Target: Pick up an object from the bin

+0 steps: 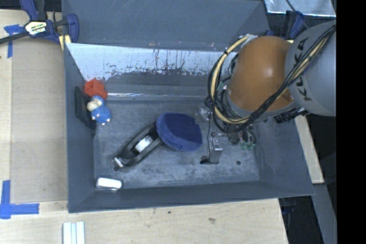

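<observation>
camera view: metal fingers (213,151) (gap impossible to tell) just beside domed, matte blue disc (178,131)

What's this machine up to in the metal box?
A robot arm reaches into the grey bin from the right. Its gripper is down near the bin's floor, just right of a dark blue round pad, and nothing is visibly held. A black-and-white gadget lies left of the pad, a small toy figure sits by the left wall, and a white piece lies in the near left corner.
</observation>
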You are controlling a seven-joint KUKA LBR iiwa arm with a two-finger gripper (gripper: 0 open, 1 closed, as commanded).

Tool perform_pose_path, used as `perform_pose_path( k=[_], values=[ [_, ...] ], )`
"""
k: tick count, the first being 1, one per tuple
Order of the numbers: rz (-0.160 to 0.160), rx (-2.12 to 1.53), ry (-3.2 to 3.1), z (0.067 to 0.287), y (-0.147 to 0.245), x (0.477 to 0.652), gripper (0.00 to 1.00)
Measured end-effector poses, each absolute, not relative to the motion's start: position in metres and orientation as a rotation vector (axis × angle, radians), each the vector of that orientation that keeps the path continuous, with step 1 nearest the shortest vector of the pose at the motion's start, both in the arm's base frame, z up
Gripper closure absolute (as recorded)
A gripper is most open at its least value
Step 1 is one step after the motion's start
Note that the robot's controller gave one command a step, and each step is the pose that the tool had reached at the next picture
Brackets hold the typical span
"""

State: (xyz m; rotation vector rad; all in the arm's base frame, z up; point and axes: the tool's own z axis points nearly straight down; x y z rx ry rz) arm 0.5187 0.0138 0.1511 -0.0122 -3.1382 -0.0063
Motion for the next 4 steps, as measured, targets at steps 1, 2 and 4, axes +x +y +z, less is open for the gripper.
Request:
perform_pose_path(
  k=[1,2,4],
  values=[
    [0.0,0.279,-3.136,0.137,0.042,0.535,0.0],
    [0.0,0.17,-3.144,0.082,0.035,0.567,0.0],
    [0.001,0.179,-3.147,0.215,0.019,0.525,1.0]
  ],
)
